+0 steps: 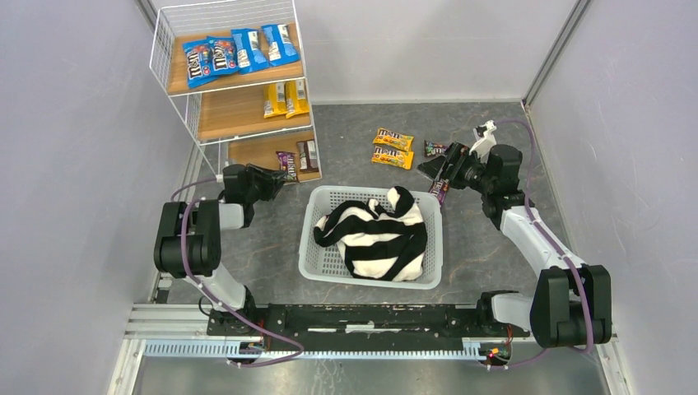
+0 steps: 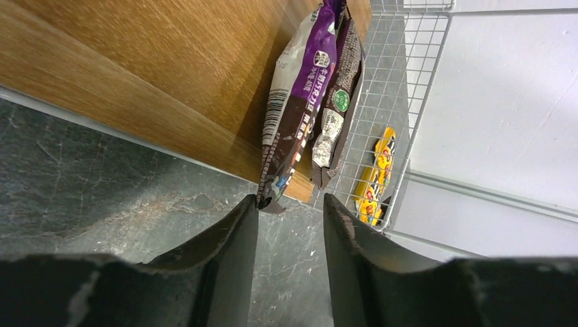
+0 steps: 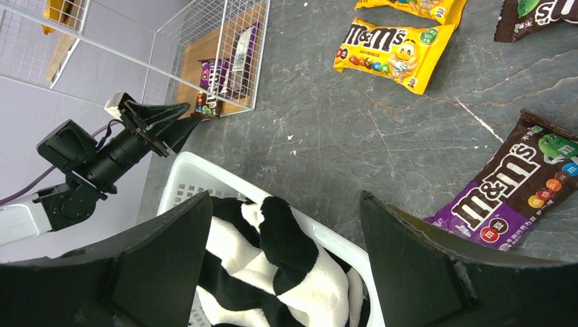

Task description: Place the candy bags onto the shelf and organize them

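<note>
Finds purple-brown candy bag (image 3: 518,184) lying slantwise on tabletop (image 3: 354,136) just right of wide-open right gripper (image 3: 284,201), the nearer arm, with left gripper (image 2: 292,201) jaws apart at near end of purple bag (image 2: 300,88) on shelf (image 2: 136,75) bottom board.

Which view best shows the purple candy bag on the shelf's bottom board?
Left wrist: the purple candy bag lies close up, barcode and print clear, beside a brown bag. Top external shows it small, from above; right wrist shows it small and far.
</note>
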`<action>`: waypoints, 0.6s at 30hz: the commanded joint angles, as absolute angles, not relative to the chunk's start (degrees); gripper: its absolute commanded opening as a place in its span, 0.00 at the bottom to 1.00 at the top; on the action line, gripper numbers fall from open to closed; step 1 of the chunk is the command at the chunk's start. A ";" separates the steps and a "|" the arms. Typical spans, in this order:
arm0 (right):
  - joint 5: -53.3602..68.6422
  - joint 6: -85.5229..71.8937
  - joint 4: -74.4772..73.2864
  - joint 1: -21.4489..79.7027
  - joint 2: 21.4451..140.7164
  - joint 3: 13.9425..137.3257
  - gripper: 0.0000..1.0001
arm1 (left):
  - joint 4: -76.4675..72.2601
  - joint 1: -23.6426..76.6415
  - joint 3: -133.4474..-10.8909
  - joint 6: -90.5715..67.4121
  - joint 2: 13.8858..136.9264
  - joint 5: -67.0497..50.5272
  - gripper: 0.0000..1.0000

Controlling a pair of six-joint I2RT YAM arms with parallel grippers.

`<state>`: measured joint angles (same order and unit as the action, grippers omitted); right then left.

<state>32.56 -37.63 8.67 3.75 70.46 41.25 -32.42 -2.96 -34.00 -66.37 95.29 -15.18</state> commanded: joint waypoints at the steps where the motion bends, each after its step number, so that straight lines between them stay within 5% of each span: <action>1: 33.49 -36.65 10.06 3.43 69.38 41.92 0.86 | -33.61 -2.85 -33.67 -69.09 94.66 -13.63 0.42; 7: 33.40 -36.41 9.75 3.41 69.00 41.84 0.86 | -35.24 -2.50 -35.53 -69.20 96.86 -12.06 0.13; 18: 32.92 -35.40 9.05 3.27 69.35 41.32 0.86 | -36.11 -1.98 -39.76 -69.77 102.03 -11.98 0.09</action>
<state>32.58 -37.01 8.21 3.57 70.43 41.25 -33.41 -2.37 -37.26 -67.55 100.60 -13.34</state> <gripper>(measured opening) 0.865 0.105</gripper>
